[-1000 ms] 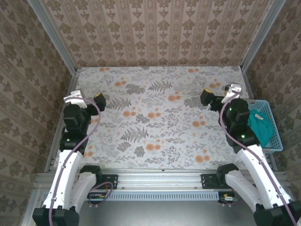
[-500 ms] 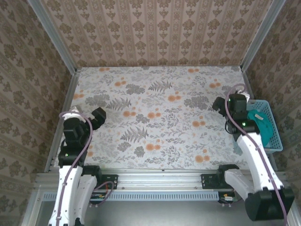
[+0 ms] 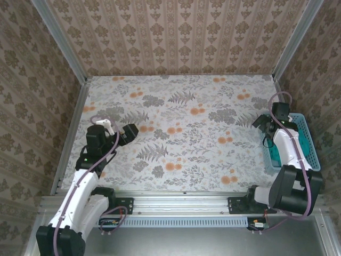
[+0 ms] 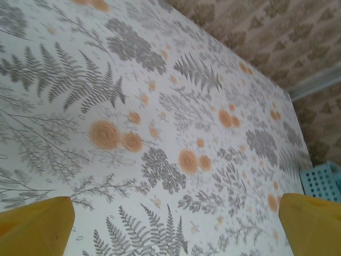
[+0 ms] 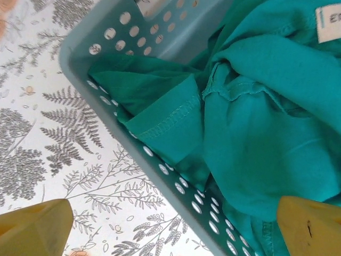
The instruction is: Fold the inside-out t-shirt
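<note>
t-shirt (image 5: 256, 117): teal, crumpled in basket (image 5: 85, 48), white tag (image 5: 327, 22) showing | left claw (image 4: 173, 221): wide, empty | right claw (image 5: 173, 224): wide, empty

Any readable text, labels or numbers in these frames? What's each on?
"E": first letter on the white tag of the t-shirt in the basket; the rest is blurred and cut off by the frame edge, so it is unreadable.
No other text: the table and walls carry only floral patterns.
</note>
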